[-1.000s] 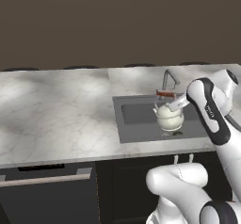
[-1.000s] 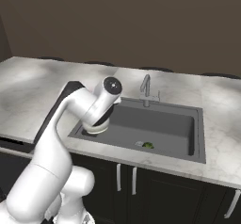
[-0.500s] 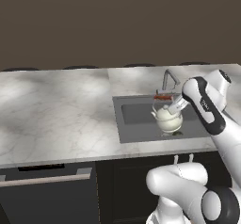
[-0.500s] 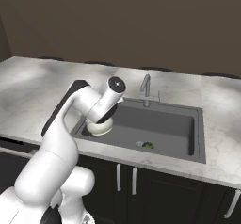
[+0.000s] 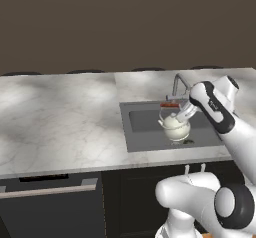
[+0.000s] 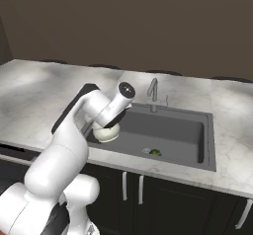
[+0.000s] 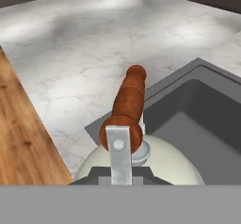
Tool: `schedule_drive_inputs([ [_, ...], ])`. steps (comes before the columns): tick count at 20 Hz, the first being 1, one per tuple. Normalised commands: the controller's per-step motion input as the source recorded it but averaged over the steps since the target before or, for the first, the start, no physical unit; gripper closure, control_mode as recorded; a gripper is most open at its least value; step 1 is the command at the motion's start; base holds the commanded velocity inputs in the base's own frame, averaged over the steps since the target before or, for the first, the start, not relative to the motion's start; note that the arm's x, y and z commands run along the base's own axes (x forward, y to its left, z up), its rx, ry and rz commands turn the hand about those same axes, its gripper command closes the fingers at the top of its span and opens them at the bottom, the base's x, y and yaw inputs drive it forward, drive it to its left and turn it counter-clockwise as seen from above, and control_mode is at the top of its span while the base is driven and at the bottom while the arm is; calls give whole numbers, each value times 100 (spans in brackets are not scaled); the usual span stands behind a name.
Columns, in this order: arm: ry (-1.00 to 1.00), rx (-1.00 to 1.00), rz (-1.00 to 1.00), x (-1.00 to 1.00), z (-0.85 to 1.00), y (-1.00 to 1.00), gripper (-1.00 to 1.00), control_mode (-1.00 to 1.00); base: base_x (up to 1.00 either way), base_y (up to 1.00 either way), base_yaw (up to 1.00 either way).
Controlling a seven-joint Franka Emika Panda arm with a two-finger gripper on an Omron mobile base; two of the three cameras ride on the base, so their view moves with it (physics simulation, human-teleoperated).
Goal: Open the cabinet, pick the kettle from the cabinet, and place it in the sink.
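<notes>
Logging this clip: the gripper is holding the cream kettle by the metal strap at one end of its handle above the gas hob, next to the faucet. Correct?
Not the hob. The left base view shows the gripper holding the kettle by the metal strap at one end of its handle above the sink, next to the faucet.

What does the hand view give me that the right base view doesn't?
Hand view alone: the kettle's reddish-brown wooden bar close up, and a strip of wood floor beyond the counter. Right base view alone: the faucet, a small green bit on the basin floor, and cabinet door handles below; here the arm hides most of the kettle. Both: the cream kettle, the sink and the marble counter.
</notes>
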Motion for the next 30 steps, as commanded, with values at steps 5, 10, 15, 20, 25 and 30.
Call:
schedule_drive_inputs([
  [5,1,0,0,13,-16,0,100,-100,0,0,0],
  [10,6,0,0,11,-19,0,100,-100,0,0,0],
  [15,3,0,0,13,-17,0,100,-100,0,0,0],
  [20,0,0,0,17,-13,0,100,-100,0,0,0],
  [25,-1,2,4,13,-13,1,100,-100,0,0,0],
  [30,-4,3,7,13,-15,4,100,-100,0,0,0],
])
